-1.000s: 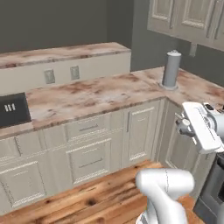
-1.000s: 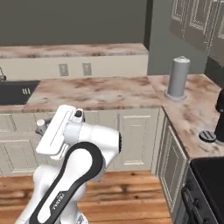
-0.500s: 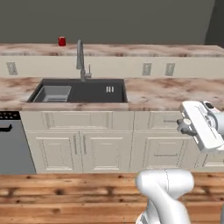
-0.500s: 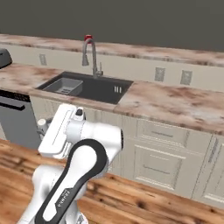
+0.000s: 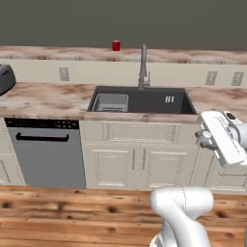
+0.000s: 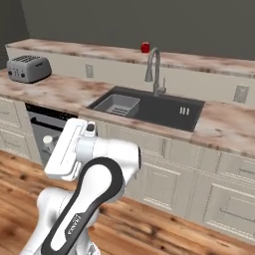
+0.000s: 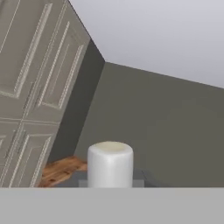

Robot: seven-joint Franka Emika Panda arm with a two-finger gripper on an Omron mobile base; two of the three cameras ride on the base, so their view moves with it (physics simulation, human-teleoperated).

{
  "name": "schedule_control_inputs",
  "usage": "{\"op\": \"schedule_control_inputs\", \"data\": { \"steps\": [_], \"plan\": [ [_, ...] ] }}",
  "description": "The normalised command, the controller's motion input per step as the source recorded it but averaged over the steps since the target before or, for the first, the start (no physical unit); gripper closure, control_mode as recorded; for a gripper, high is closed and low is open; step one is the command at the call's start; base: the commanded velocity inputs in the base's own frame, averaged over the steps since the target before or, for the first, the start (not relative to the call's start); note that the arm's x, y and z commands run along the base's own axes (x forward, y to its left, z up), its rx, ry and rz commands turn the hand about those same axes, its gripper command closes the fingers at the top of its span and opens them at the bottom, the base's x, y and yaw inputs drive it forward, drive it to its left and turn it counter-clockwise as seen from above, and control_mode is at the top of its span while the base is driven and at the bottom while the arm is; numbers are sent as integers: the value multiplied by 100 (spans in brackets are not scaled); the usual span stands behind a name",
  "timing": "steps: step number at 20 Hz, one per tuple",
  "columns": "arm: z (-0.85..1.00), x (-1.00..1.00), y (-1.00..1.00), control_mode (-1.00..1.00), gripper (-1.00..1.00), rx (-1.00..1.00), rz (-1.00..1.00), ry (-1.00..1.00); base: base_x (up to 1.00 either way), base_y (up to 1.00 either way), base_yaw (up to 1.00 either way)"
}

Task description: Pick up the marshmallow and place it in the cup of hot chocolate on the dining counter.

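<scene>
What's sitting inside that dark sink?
In the sink a grey basket sits at one end; the rest of the basin looks bare. Its near wall hides part of the floor. The tap rises behind it.

Both base views look forward and down from behind the arm, one from its left and one from its right, and share the sink (image 5: 142,101) (image 6: 149,107), the faucet (image 5: 143,67) (image 6: 156,69) and the red cup (image 5: 116,45) (image 6: 145,47). The hand view looks along the hand, toward distant tall cabinet doors (image 7: 30,87) and a grey wall (image 7: 166,131).
</scene>
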Motion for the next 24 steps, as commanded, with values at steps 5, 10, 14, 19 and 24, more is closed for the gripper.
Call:
{"op": "schedule_control_inputs", "data": {
  "steps": [5,10,14,19,24],
  "plan": [
    [0,0,0,100,100,0,0,0,57,100,5],
    [0,0,0,100,100,0,0,0,73,100,0],
    [0,0,0,100,100,0,0,0,78,100,0],
    [0,0,0,100,100,0,0,0,74,100,0],
    [0,0,0,100,100,0,0,0,60,100,0]
  ]
}}
